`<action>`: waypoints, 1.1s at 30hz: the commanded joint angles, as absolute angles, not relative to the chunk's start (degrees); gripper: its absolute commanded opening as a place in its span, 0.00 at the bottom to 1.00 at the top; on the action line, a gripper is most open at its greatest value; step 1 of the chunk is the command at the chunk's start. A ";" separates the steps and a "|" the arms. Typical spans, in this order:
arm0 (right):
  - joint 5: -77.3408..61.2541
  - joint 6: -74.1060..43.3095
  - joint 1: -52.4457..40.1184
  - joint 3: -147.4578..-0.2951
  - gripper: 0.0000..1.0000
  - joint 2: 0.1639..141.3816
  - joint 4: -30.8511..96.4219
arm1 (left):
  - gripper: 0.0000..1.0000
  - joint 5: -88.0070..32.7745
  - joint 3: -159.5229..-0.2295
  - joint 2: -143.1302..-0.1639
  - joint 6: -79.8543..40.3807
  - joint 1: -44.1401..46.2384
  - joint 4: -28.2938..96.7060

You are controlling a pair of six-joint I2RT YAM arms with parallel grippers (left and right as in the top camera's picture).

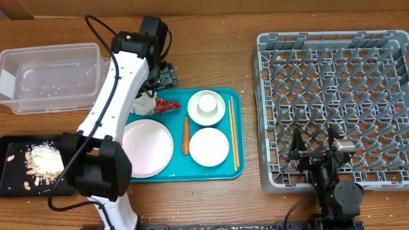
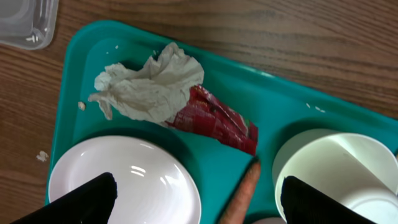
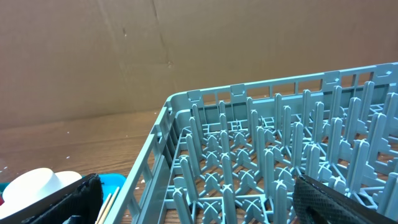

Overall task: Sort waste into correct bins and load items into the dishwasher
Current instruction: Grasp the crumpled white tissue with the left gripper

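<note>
A clear rectangular plastic tub is sitting well off to the left of the left gripper, a few pale specks lying in it. Nearer the arm's base, well behind that gripper, a flat shallow black rectangular tray is holding pale beige crumbly food scraps.

The left gripper is hovering over the far left part of a teal serving tray, its jaws spread wide and holding nothing. Just ahead of its fingers a crumpled white napkin is lying on the teal surface, touching one end of a red snack wrapper that is stretching toward the right finger. A large flat white plate is lying under the left finger. An orange carrot is lying between the fingers, closer to the right one. Beside the right finger a small white cup is standing inside a small white bowl. A second white bowl and a pair of wooden chopsticks are lying further right on the teal tray.

A large square grey plastic dish rack is filling the right side of the table, no crockery showing among its pegs. The right gripper is hanging over the rack's near edge with its jaws spread wide and nothing between them, the pegs stretching away ahead of it.
</note>
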State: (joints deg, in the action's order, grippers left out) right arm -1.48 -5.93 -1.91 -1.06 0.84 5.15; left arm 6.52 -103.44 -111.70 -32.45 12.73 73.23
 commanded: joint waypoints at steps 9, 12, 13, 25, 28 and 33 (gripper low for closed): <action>-1.13 -5.54 -1.87 -0.47 1.00 0.16 4.82 | 0.85 11.94 -104.36 -121.71 -40.40 8.78 72.97; -1.13 -5.54 -1.87 -0.47 1.00 0.16 4.82 | 0.83 11.94 -104.36 -122.96 -40.73 6.61 72.47; -1.13 -5.54 -1.87 -0.47 1.00 0.16 4.82 | 0.82 11.90 -104.36 -123.15 -40.71 6.04 72.16; -1.13 -5.54 -1.87 -0.47 1.00 0.16 4.82 | 0.79 3.77 -104.29 -127.70 -39.68 4.99 67.46; -1.13 -5.54 -1.87 -0.47 1.00 0.16 4.82 | 0.79 3.03 -104.29 -128.64 -39.66 5.02 67.31; -1.13 -5.54 -1.87 -0.47 1.00 0.16 4.82 | 0.62 3.01 -104.33 -128.77 -39.62 4.99 67.88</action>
State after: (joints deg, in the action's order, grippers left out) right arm -1.48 -5.91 -1.91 -1.06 0.84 5.15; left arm 3.90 -103.44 -128.16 -39.33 4.51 67.61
